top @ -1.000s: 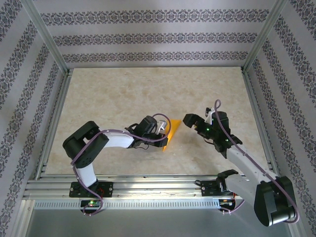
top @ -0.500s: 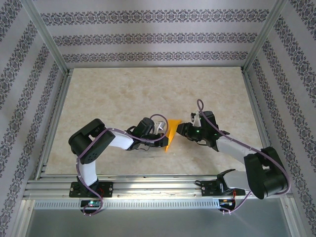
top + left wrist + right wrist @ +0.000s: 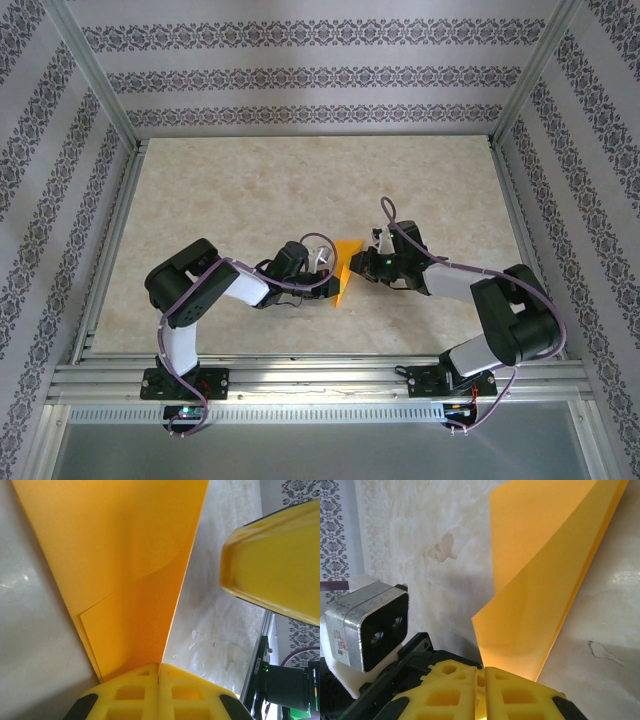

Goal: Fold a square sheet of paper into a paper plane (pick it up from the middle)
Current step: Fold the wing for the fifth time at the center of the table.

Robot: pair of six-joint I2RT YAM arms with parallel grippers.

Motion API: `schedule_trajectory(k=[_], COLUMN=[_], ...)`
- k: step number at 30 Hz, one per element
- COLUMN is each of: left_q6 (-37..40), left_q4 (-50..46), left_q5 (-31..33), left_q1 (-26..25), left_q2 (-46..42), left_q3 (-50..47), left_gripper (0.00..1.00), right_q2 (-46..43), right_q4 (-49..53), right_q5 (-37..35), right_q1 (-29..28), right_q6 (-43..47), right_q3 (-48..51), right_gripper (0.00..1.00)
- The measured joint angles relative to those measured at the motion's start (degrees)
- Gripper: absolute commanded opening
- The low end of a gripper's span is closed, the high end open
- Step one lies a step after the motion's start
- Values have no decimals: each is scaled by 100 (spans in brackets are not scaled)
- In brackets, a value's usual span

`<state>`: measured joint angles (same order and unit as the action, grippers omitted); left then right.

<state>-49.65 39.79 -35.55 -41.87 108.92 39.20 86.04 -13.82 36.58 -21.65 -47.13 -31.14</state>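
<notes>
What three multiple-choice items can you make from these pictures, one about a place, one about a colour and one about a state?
1. Where on the table is the orange paper?
A. In the far left corner
B. Near the middle
C. At the far right edge

2. What colour are the left fingers?
A. Yellow
B. Blue
C. White

3. How do the right fingers stand?
A. Wide open, away from the paper
B. Wide open, around the paper
C. Closed on the paper's edge

Answers:
1 B: the top view shows the paper mid-table.
2 A: the left wrist view shows them yellow.
3 C: the right wrist view shows them together, with the paper running in between.
</notes>
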Motion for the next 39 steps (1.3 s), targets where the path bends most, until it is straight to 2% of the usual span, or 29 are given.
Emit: schedule_trajectory(k=[19, 39], left_q6=[-785, -1226], left_q4=[1032, 1126], left_q5=[151, 280], left_q1=[151, 227], left_q2=[-22, -48], left_q3=[-588, -693], left_gripper=[0, 0], right_q2=[584, 1316], right_q4=[-728, -966], right_q5=[363, 691], right_q1=[0, -37], right_q6=[-111, -109], right_q3=[-116, -562], right_gripper=[12, 12])
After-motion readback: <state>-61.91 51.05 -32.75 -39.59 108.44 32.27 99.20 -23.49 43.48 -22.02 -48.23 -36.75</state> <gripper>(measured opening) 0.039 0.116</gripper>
